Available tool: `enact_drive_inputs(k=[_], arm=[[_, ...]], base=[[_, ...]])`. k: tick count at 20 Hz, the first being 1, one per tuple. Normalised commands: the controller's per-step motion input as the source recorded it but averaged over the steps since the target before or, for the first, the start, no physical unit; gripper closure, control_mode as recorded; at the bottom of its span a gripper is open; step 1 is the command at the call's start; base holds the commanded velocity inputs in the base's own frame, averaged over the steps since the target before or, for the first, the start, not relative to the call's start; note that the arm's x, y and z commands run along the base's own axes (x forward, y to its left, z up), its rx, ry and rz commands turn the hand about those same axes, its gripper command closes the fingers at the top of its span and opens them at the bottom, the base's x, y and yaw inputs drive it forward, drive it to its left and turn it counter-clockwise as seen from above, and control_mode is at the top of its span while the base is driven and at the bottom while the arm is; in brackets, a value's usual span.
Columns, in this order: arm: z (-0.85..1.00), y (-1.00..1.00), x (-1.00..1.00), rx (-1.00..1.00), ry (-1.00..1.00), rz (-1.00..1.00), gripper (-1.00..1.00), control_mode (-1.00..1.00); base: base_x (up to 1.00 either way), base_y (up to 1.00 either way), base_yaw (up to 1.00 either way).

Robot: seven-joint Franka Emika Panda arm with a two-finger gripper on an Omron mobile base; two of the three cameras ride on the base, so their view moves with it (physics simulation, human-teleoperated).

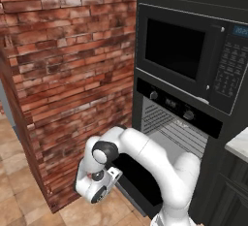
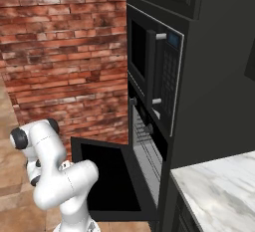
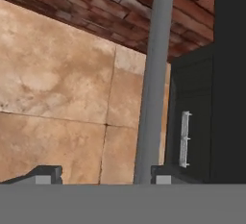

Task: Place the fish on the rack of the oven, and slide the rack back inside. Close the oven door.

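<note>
The black oven [image 1: 174,106] stands open, and its door [image 1: 138,176] [image 2: 107,181] is folded down flat over the floor. The light-grey wire rack [image 1: 179,133] [image 2: 147,151] sits inside the pale cavity. The fish is out of view. My arm [image 1: 145,152] bends down to the door's outer edge. In the hand view my gripper [image 3: 105,175] straddles the door's grey bar handle [image 3: 153,74]. The bar lies close to the right fingertip [image 3: 166,175], with a wide gap to the left one. The fingers are apart and do not clamp the bar.
A black keypad microwave [image 1: 184,50] sits above the oven. A brick wall [image 1: 68,65] stands close on the left. A marble counter [image 2: 219,191] lies to the right. Tan floor tiles [image 3: 57,88] lie under the handle. A dark cabinet with a small pale handle [image 3: 185,139] is beside the door.
</note>
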Motion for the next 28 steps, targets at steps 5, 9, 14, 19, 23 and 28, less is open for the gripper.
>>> enact_drive_inputs(k=[5,9,14,19,23,28], arm=[[-0.16,0.93,0.21,-0.74,-0.67,-0.38,-1.00,-1.00],[-0.20,0.77,0.18,-0.82,-0.65,-0.42,-1.00,-1.00],[-0.10,0.68,0.20,-0.86,-0.63,-0.45,-1.00,-1.00],[0.00,0.64,0.21,-0.90,-0.62,-0.45,-1.00,-1.00],[0.00,0.62,0.17,-0.95,-0.63,-0.44,-1.00,-1.00],[0.00,0.62,0.11,-0.98,-0.63,-0.42,-1.00,-1.00]], base=[[0.00,0.00,0.00],[0.00,0.00,0.00],[0.00,0.00,0.00],[0.00,0.00,0.00],[0.00,0.00,0.00],[0.00,0.00,0.00]])
